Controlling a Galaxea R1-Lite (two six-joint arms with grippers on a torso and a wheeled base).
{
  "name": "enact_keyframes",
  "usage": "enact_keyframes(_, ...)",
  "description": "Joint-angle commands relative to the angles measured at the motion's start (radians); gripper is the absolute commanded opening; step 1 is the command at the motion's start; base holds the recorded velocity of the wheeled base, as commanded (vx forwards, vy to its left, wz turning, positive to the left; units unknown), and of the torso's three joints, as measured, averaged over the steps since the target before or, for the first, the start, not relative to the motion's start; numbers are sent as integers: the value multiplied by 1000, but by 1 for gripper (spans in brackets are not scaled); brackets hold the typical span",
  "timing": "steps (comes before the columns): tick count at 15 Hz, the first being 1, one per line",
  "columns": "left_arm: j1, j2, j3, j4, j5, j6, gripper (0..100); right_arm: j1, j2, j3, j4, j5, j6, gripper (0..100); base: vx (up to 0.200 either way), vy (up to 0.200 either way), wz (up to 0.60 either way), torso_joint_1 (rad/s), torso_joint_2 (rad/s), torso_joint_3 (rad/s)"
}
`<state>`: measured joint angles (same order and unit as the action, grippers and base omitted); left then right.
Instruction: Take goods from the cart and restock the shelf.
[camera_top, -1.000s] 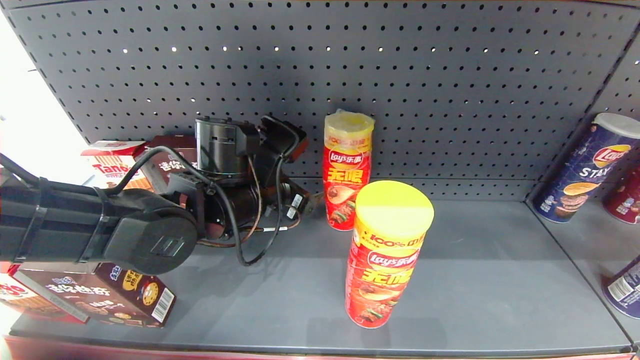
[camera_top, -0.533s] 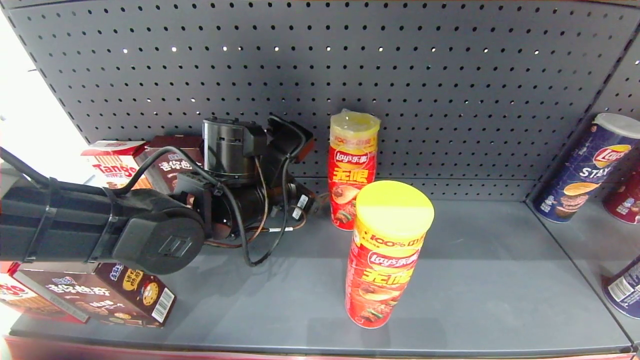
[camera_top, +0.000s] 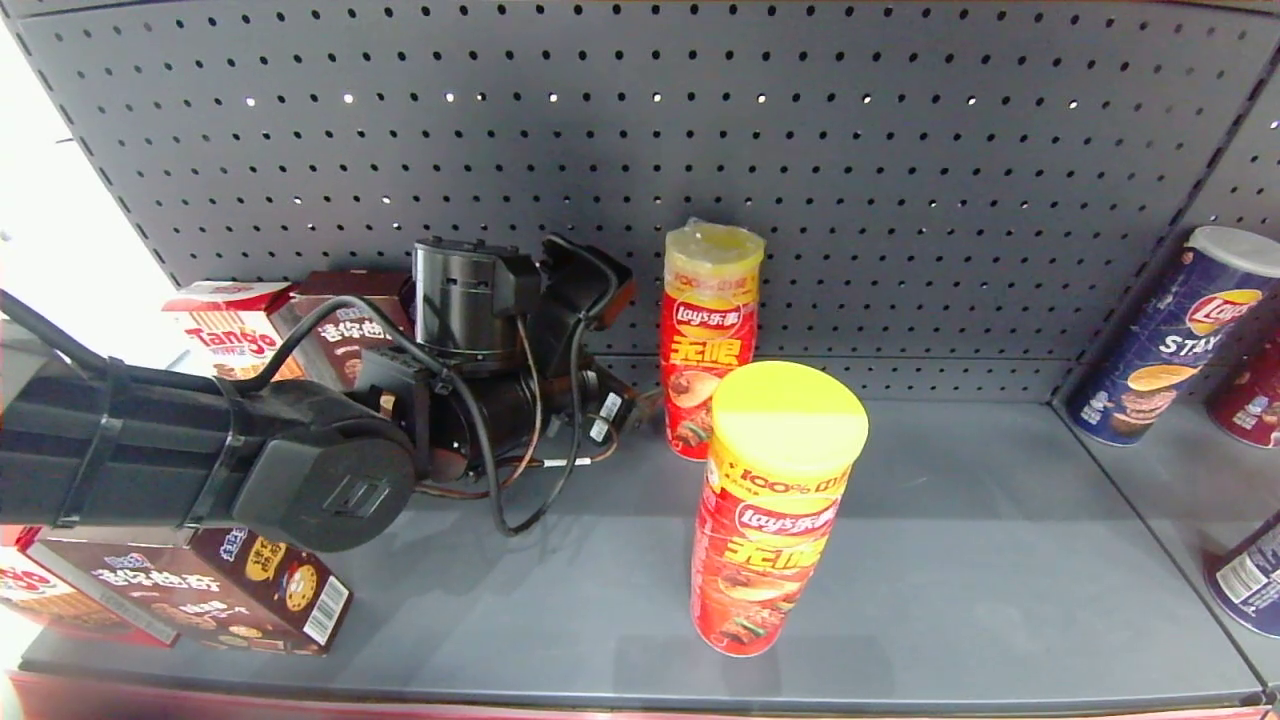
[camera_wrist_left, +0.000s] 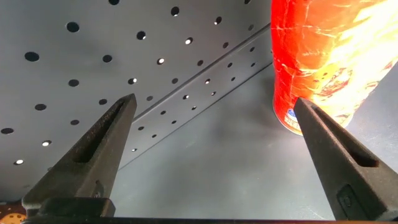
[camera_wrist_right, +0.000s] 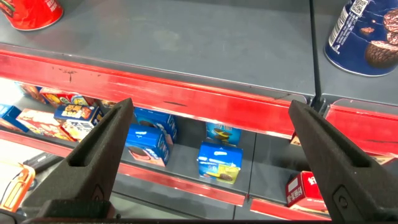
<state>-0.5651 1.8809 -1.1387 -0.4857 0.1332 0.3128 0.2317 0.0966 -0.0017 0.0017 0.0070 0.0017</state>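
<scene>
The left gripper, fingers spread and empty, sits just beside the rear red yellow-lidded chip canister on the grey metal shelf; the right gripper gapes empty too.

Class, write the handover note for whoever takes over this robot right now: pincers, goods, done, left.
Left pincer: open, empty, low on the shelf beside the rear can.
Right pincer: open, empty, out before the shelf's front edge.
Goods: rear can and front can both upright on the shelf, apart.
Done: two cans shelved.
Left: likely more goods to bring; the shelf has room.
</scene>
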Motion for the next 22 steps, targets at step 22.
enact_keyframes(22,-82,-928,476,13,26,-123,100,0,2,0,0,1,0,100,0,0,0,0,0,0)
